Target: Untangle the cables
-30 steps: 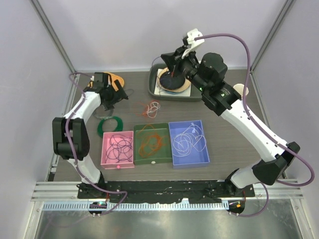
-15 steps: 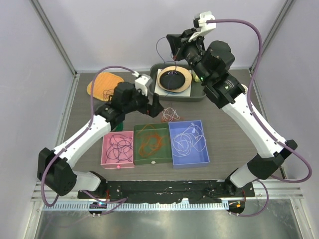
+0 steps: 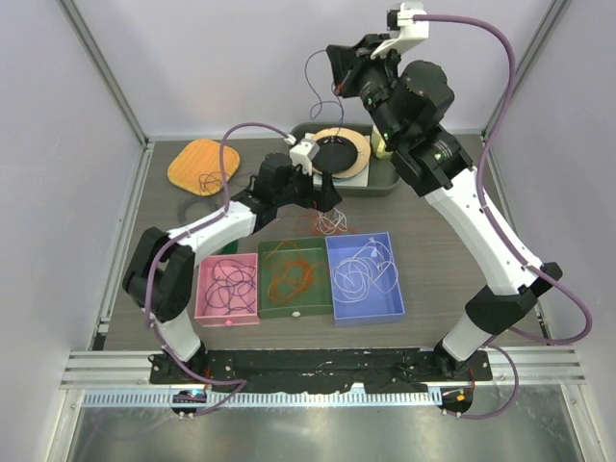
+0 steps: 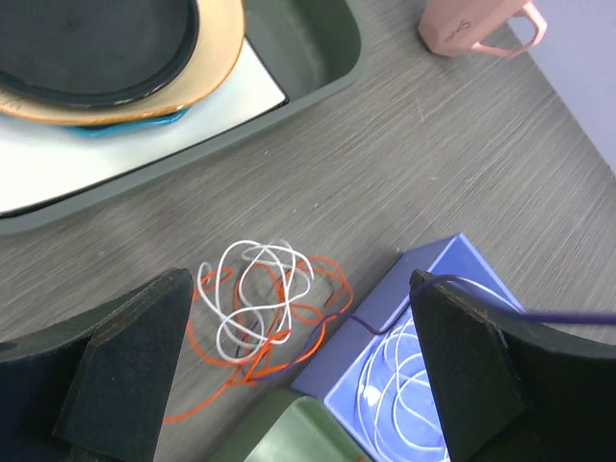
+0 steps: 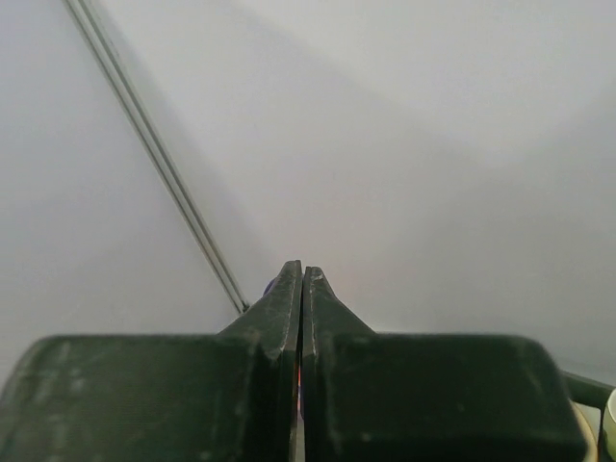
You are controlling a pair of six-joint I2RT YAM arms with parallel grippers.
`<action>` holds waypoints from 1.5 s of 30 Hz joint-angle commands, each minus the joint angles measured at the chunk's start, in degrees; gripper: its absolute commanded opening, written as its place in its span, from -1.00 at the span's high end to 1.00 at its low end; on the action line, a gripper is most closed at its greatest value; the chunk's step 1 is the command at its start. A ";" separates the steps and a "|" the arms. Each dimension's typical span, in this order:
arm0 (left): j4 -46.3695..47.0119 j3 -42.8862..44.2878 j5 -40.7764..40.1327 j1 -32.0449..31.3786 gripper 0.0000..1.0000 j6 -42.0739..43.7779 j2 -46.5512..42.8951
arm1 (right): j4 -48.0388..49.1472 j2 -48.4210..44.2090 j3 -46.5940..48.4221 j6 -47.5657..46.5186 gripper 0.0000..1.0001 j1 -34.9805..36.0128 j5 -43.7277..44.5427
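Cables (image 4: 258, 300) lie in a knot on the counter (image 4: 462, 164), just past the blue box (image 4: 337, 371), and the left tool (image 4: 298, 289) hangs wide open right over them. It should close on the purple cable between its fingers, while far up the shut right tool (image 5: 301, 279) grips the purple cable (image 4: 558, 316) and should pull gently.

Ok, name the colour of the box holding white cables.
Blue box, clearest in the top view.

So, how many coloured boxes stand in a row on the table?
3, side by side: the pink box at left holds dark cables, the green box in the middle orange cables, the blue box at right white cables. None seems hidden.
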 commanded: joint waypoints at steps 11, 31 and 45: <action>11.70 3.97 -14.33 -2.76 1.00 -4.13 0.87 | 2.72 0.59 1.65 -2.21 0.99 0.18 8.80; -15.55 32.02 -29.73 9.90 1.00 -3.24 -6.26 | 16.16 -6.09 -27.61 -3.99 0.98 -4.22 4.94; -38.84 8.23 -22.79 9.72 1.00 -26.34 -26.90 | 19.86 -4.07 -35.88 11.93 0.99 1.75 -28.71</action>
